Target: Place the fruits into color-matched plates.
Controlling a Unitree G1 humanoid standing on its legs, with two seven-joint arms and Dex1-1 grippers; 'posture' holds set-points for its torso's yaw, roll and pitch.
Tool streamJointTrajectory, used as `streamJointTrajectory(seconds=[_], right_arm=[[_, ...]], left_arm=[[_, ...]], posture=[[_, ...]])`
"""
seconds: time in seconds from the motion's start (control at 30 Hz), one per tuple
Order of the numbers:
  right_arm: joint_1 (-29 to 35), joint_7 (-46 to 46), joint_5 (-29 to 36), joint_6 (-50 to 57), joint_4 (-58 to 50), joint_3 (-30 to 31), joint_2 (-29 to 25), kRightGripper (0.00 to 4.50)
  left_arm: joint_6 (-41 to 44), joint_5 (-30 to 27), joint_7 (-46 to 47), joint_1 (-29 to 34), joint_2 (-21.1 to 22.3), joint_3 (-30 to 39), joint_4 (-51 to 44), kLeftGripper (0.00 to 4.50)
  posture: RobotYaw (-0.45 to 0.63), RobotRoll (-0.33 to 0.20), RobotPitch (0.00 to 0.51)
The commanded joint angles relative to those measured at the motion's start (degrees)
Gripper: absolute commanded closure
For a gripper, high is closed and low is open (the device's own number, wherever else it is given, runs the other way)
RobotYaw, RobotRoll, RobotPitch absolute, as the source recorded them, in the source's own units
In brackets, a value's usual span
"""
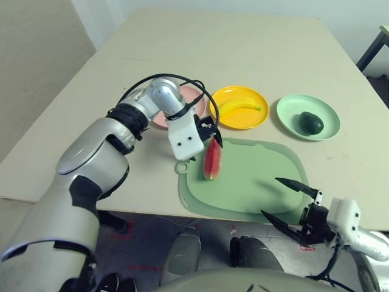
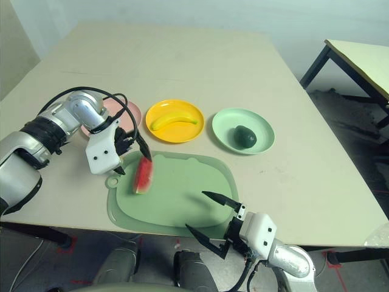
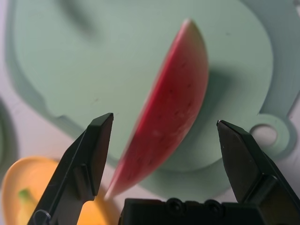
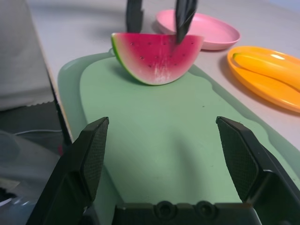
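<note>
Pale and beige, the worktop (image 1: 255, 55) carries everything within easy reach of the robot. Nearest its body, the right gripper (image 2: 214, 216) hangs at the front edge of the green cutting mat (image 1: 255, 182), fingers spread wide with nothing between them, pointing level across the mat. It sits low; a sweep forward from there could, I think, shove the mat and whatever stands on it.

Further in, the watermelon wedge (image 1: 212, 159) stands upright on its rind near the mat's left end. The left gripper (image 1: 213, 130) is right over it, angled steeply down, fingers released and straddling the wedge's upper end. This is where I'd worry: the wedge is balanced on a curved rind, so one finger touching before the other could tip it flat. Its faces also taper, so a pinch high on the thin edge might squeeze it out.

Beyond the mat the three plates sit in a row: the pink plate (image 1: 192, 95), partly behind the left arm, then the yellow plate (image 1: 226, 117) holding the banana (image 1: 240, 107), then the green plate (image 1: 292, 112) holding the avocado (image 1: 311, 122). A careless carry could clip the yellow rim.
</note>
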Motion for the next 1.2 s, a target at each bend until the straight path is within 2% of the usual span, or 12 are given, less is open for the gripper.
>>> streamJointTrajectory(seconds=[0.03, 0.17, 0.27, 0.4, 0.47, 0.63, 0.83, 0.9, 1.1, 1.2], right_arm=[[1.94, -1.46, -2.31, -0.92, -1.40, 1.44, -1.82, 0.01], [2.73, -5.09, -1.57, 1.46, -5.57, 1.60, -2.20, 0.01], [3.20, -6.29, -1.43, 1.97, -6.35, 1.96, -2.72, 0.00], [3.44, -7.23, -1.19, 2.38, -6.54, 2.19, -3.66, 0.00], [3.20, -7.56, -0.81, 2.73, -6.61, 2.22, -4.04, 0.00], [2.50, -7.77, -0.25, 3.01, -6.24, 2.79, -4.61, 0.00], [1.34, -7.57, 0.65, 2.66, -6.30, 3.89, -4.63, 0.00], [1.60, -7.81, 1.22, 3.07, -7.21, 4.30, -4.53, 0.00], [3.42, -14.78, 6.36, 10.36, -15.18, 5.93, -0.73, 0.00], [4.84, -18.80, 7.61, 13.61, -19.85, 8.34, 1.86, 0.00]], left_arm=[[-1.84, 2.78, -0.61, 1.69, -2.33, -1.28, 1.84, 0.00], [-2.30, 7.04, -0.61, 2.89, -4.74, 0.16, 4.75, 0.00], [-1.17, 10.52, 0.19, 2.60, -6.35, 2.56, 7.46, 0.61], [-0.21, 11.77, -0.58, 2.61, -7.26, 4.73, 8.36, 1.94], [-0.02, 12.11, -0.61, 2.52, -7.06, 4.69, 8.49, 2.44], [0.41, 11.73, -0.61, 2.49, -5.79, 3.76, 8.23, 2.44], [6.16, 3.60, -0.61, -0.84, -1.44, 0.99, 3.98, 2.44], [7.04, 2.87, -0.61, -2.94, -0.40, 1.70, 4.66, 2.44], [8.10, 6.95, -0.61, -7.86, 1.91, 8.32, 12.91, 2.44], [8.76, 14.39, 5.55, -9.34, 4.97, 10.51, 17.73, 2.44]], posture=[[0.09, 0.000, 0.104], [0.07, 0.000, 0.105], [0.07, 0.000, 0.109], [0.07, 0.000, 0.112], [0.07, 0.000, 0.112], [0.07, 0.000, 0.107], [0.09, 0.000, 0.096], [0.09, 0.000, 0.096], [0.10, 0.000, 0.094], [0.10, 0.000, 0.093]])
